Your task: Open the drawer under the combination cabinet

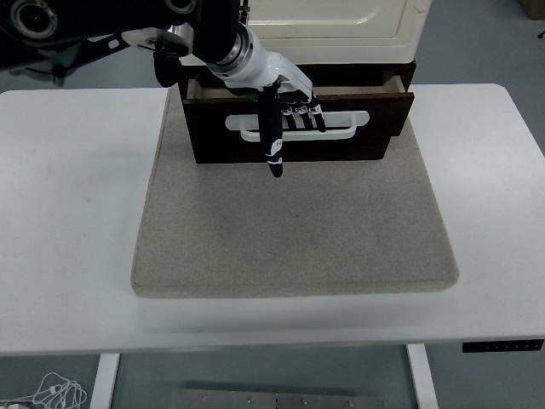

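the left hand [285,98] enters from the upper left on a black arm with a white wrist section. its fingers [300,119] are hooked through the white handle [295,124] on the front of the dark brown drawer [294,119], curled around the bar from above. the thumb [272,141] is black, extended straight down in front of the drawer face, and not wrapped around the handle.

the drawer sits at the bottom of the cream combination cabinet [332,21], at the far centre of the table. it is partly pulled out: the top edges of its side walls and a strip of dark interior show between the drawer front and the cabinet body. the drawer front sits slightly skewed, with its left end nearer the camera side than its right.

the cabinet and drawer rest on the far edge of a beige felt mat [294,230], which lies on the white table [68,196]. the area of mat in front of the drawer is bare.

the right hand is out of view.
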Available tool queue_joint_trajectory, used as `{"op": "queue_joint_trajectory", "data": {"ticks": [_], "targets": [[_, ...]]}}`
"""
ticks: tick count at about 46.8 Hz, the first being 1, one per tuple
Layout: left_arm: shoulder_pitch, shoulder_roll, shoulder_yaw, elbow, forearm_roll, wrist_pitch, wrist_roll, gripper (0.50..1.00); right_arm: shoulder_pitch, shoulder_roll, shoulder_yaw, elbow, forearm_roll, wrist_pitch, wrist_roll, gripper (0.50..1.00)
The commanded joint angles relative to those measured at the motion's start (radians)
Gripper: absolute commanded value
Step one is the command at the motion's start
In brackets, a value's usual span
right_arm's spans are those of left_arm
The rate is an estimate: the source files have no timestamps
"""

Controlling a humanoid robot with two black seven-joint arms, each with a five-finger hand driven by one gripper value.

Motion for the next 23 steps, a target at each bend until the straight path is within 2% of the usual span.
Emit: {"op": "queue_joint_trajectory", "data": {"ticks": [1,23], "targets": [[-0.001,0.010,-0.008,-0.006,0.002,-0.014,0.000,1.000,0.000,0.000,0.000,0.000,0.000,0.000,0.000,0.926],[-0.001,0.035,-0.024,-0.052,-0.001,-0.055,0.000,1.000,0.000,0.000,0.000,0.000,0.000,0.000,0.000,0.926]]}}
